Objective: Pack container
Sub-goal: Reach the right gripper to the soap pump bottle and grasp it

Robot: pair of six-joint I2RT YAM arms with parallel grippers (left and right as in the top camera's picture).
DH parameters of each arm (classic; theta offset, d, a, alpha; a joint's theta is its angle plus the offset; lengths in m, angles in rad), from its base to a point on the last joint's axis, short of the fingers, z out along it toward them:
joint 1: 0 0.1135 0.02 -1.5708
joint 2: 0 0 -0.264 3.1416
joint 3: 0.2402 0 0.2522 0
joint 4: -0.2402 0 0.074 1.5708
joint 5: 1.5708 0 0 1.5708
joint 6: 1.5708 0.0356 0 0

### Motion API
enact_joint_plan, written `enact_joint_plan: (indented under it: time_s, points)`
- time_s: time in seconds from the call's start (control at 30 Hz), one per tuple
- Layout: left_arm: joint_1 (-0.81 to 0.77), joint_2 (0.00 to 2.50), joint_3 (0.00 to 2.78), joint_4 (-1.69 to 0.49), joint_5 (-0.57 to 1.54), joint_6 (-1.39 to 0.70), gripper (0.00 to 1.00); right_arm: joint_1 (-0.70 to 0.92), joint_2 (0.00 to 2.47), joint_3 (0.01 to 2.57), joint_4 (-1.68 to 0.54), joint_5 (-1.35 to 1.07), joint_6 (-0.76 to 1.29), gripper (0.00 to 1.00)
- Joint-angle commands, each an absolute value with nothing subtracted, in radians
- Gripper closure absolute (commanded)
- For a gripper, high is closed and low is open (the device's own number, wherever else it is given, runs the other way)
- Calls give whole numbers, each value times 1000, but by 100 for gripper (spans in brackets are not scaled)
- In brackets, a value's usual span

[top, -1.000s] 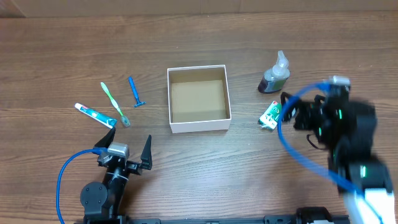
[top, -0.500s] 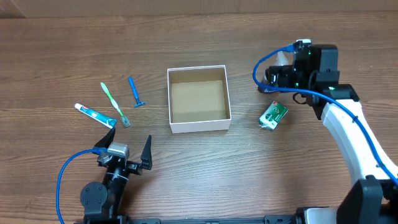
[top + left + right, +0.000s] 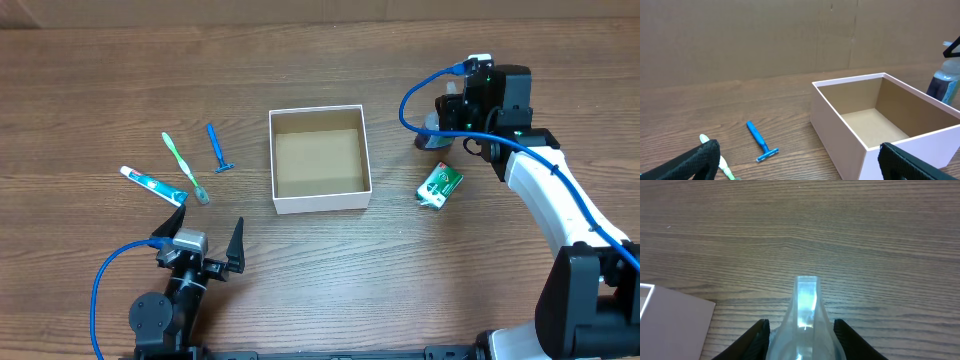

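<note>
The container (image 3: 322, 201) is a square white box with a brown inside, standing at the table's middle; its near wall (image 3: 835, 125) fills the right of the left wrist view. A clear bottle (image 3: 806, 305) with dark liquid (image 3: 430, 135) stands to the right of the box. My right gripper (image 3: 447, 118) is over it, and both black fingers press the bottle's sides (image 3: 801, 327). My left gripper (image 3: 200, 238) rests open near the front left, nothing between its fingers (image 3: 799, 150).
A green toothbrush (image 3: 185, 167), a blue razor (image 3: 217, 147) and a toothpaste tube (image 3: 153, 185) lie left of the box. A green packet (image 3: 439, 185) lies on the wood to the right, just in front of the bottle.
My right arm came down and forward from above the green packet to the bottle, and its jaws closed in around it. The left arm and the other items stayed put.
</note>
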State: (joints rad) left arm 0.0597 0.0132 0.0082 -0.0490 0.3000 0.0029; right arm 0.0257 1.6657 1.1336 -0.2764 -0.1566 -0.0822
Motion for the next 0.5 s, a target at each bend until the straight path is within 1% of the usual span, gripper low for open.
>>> enact_joint_plan:
  time_s: [0.0,0.07,0.2,0.3,0.47]
  points:
    - [67,5,5,-49,304,-2,0,19,1674,1159,-256,-162,-86,66]
    - [67,5,5,-49,304,-2,0,19,1674,1159,-249,-162,-86,68]
    - [67,5,5,-48,304,-2,0,19,1672,1159,-248,-163,-78,76]
    - [67,5,5,-48,304,-2,0,19,1648,1172,-257,-168,-27,78]
    - [67,5,5,-49,304,-2,0,19,1596,1256,-354,-179,-22,80]
